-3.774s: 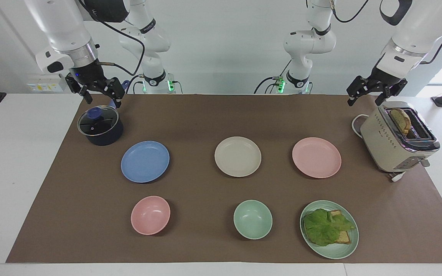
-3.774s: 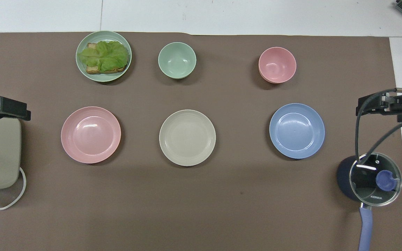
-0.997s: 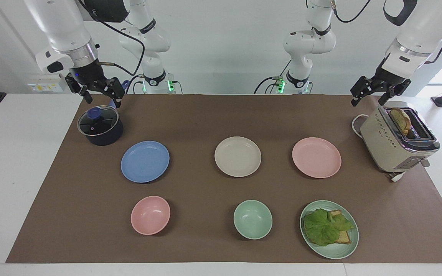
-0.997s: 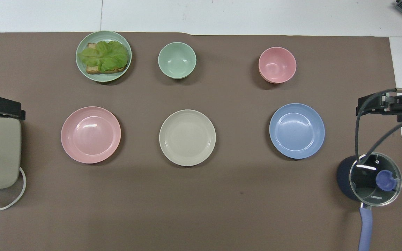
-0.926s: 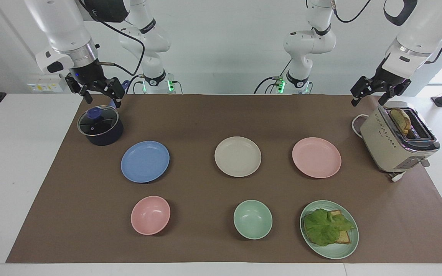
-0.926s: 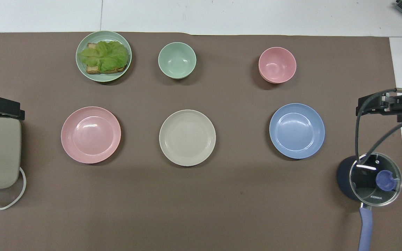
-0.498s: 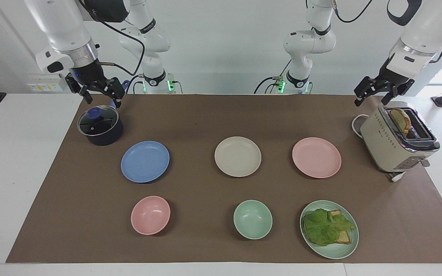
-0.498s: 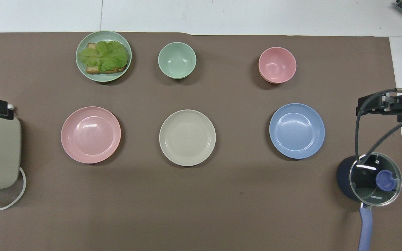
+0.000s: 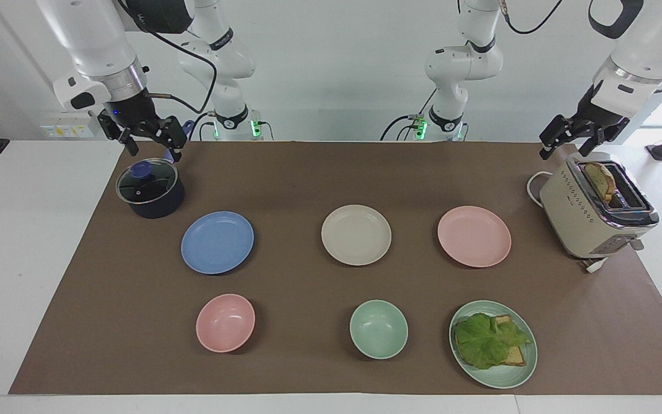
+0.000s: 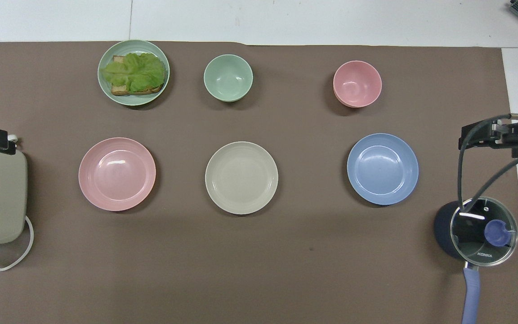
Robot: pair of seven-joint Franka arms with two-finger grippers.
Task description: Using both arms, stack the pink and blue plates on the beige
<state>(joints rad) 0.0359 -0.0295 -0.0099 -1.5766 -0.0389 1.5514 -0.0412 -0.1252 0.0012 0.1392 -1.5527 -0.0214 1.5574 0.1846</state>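
Pale pink plate (image 9: 474,236), blue plate (image 9: 217,242), cream-beige plate (image 9: 356,234), all plain, on a brown mat (image 9: 308,172).

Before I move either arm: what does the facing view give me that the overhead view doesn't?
Facing only: bread in the toaster's slot. Overhead only: the pot's long handle. Both: the left gripper by the toaster, the right gripper by the pot, and pink plate, beige plate and blue plate lying apart, unstacked.

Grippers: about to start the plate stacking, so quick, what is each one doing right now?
Left gripper: open, holding nothing, up over the toaster.
Right gripper: open, holding nothing, up over the pot.
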